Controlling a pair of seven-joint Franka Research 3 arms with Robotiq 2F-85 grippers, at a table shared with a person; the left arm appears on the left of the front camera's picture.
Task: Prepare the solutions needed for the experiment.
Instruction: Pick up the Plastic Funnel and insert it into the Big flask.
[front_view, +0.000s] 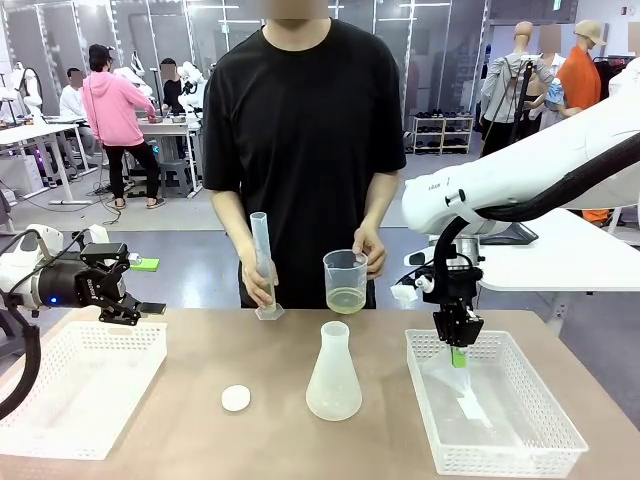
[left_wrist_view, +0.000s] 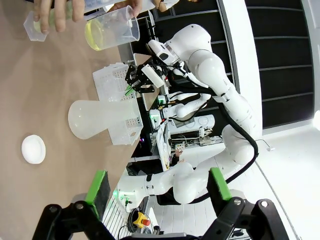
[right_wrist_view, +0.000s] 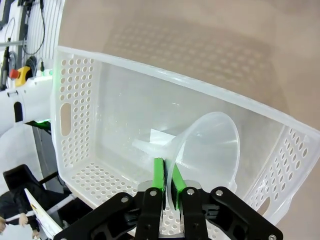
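My right hand (right_wrist_view: 167, 176) was clamped narrow on the rim of a clear plastic funnel (right_wrist_view: 212, 142), one green pad inside the cone and one outside. The funnel lay tilted in the white perforated basket (front_view: 428, 400) at the lower right of the front frame, its spout pointing toward the basket floor, where a small white slip lay. My arm came down into that basket from the upper right.

My left hand (front_view: 148, 286) was spread wide and held nothing. It hung at the left edge of the frame, above the far rim of a second white basket (front_view: 90, 332).

The solution (front_view: 346, 299), pale yellow, sat in the bottom of a clear beaker (front_view: 346, 272) at the middle of the frame. A person across the tabletop (front_view: 190, 400) held that beaker up in one hand. Their other hand gripped a tall graduated cylinder (front_view: 261, 240) standing on the far edge of the tabletop, just left of the beaker.

A frosted conical flask (front_view: 333, 372) stood upright on the tabletop below the beaker. A small white round cap (front_view: 236, 398) lay just left of the flask.
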